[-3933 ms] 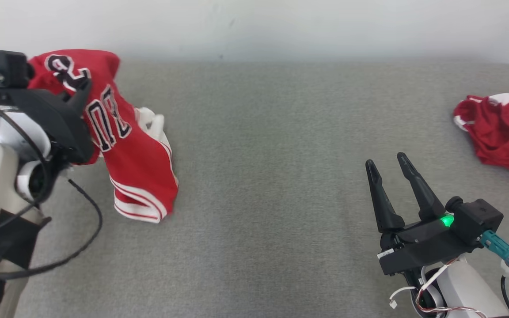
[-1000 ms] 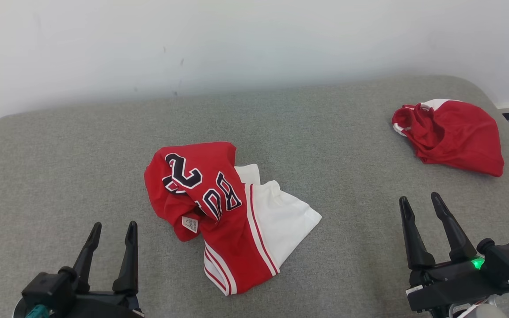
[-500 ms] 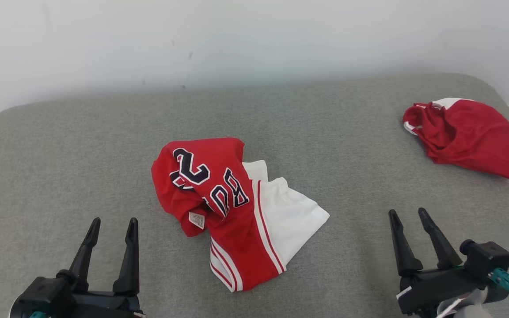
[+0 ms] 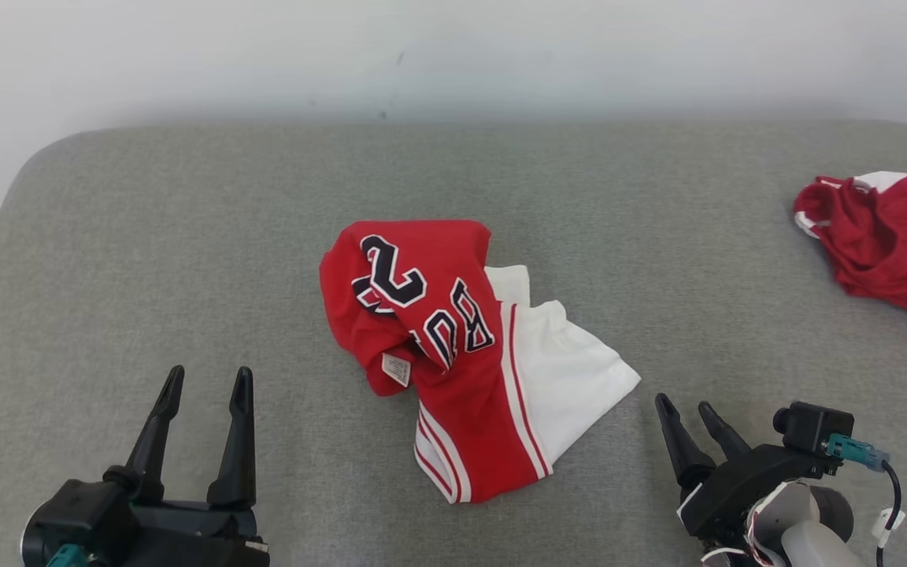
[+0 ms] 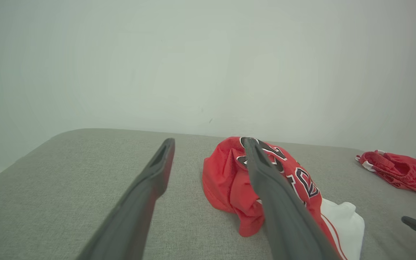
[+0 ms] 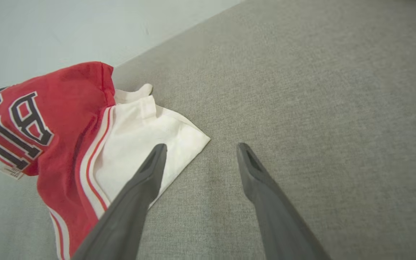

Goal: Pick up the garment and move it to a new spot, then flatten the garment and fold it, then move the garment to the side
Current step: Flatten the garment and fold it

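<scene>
Red jersey (image 4: pixel 438 354): released, now crumpled mid-frame; flattening due.
Left gripper (image 4: pixel 209 372): spread, empty.
Right gripper (image 4: pixel 683 403): spread, empty.

Your left gripper (image 4: pixel 209 372): two long matte-black tapered fingers (image 4: pixel 235 441), black housing (image 4: pixel 146 535), teal connector (image 4: pixel 66 556). Your right gripper (image 4: pixel 683 402): matching fingers (image 4: pixel 678 441), black camera block (image 4: pixel 808 425), teal plug (image 4: pixel 853 450), looped black cable (image 4: pixel 893 496), pale grey forearm (image 4: pixel 808 547), red-and-white wiring (image 4: pixel 753 535).

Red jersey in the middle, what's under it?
From beneath the red jersey, white fabric sticks out on its right side; both lie on the grey padded surface. Anything else under the bunched cloth is covered and cannot be seen.
</scene>
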Motion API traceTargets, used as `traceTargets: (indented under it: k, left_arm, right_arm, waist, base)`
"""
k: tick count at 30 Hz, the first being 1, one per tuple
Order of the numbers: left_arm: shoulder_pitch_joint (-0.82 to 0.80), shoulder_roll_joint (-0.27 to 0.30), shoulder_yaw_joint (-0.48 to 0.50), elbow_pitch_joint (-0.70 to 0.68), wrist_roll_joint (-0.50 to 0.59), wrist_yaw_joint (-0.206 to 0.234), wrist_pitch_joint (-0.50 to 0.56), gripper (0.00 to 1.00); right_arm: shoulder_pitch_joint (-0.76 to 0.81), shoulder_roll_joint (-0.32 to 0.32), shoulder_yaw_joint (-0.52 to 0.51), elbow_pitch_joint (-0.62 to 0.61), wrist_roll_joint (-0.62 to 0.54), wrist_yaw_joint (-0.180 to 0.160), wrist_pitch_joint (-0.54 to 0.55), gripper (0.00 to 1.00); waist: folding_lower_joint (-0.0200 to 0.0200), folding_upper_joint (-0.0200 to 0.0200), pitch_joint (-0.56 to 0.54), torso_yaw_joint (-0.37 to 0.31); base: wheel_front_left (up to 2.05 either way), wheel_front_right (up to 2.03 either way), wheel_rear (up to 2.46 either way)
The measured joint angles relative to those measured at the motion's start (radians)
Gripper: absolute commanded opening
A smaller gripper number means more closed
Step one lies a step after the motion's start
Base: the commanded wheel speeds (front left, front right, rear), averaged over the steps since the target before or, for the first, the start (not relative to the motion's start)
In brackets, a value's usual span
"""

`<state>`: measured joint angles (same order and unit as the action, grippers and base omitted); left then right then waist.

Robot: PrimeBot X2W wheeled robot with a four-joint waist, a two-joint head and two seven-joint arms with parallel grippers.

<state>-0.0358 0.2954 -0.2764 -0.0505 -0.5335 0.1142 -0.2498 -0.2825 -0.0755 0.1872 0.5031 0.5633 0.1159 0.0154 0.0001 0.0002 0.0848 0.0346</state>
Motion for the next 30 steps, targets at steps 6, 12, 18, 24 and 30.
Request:
traceTargets:
  k: [6, 12, 18, 24, 30]
  left_arm:
    - [-0.004, -0.004, 0.0, -0.003, 0.0, 0.0, 0.0, 1.0]
    - [-0.017, -0.006, -0.001, -0.001, 0.0, -0.001, 0.0, 1.0]
    - [-0.027, -0.007, 0.001, 0.004, 0.0, -0.009, 0.0, 1.0]
    - [-0.027, -0.007, 0.007, 0.009, 0.0, -0.009, 0.0, 1.0]
    - [-0.027, -0.009, 0.011, 0.015, 0.0, -0.009, 0.0, 1.0]
  right_arm:
    - [-0.048, 0.005, -0.011, 0.086, 0.027, -0.012, 0.068, 1.0]
    - [-0.112, 0.012, -0.02, 0.146, 0.074, -0.021, 0.108, 1.0]
    - [-0.151, 0.012, -0.026, 0.199, 0.09, -0.043, 0.124, 1.0]
    - [-0.194, 0.011, -0.025, 0.247, 0.117, -0.046, 0.129, 0.8]
    - [-0.218, 0.011, -0.014, 0.285, 0.133, -0.045, 0.131, 0.0]
  waist:
    - [0.0, 0.0, 0.023, 0.043]
    - [0.0, 0.0, 0.049, 0.076]
    - [0.0, 0.0, 0.065, 0.104]
    - [0.0, -0.0001, 0.075, 0.121]
    - [0.0, 0.0, 0.072, 0.123]
  base:
    - [0.0, 0.0, 0.0]
    - [0.0, 0.0, 0.0]
    - [0.0, 0.0, 0.0]
    - [0.0, 0.0, 0.0]
    - [0.0, 0.0, 0.0]
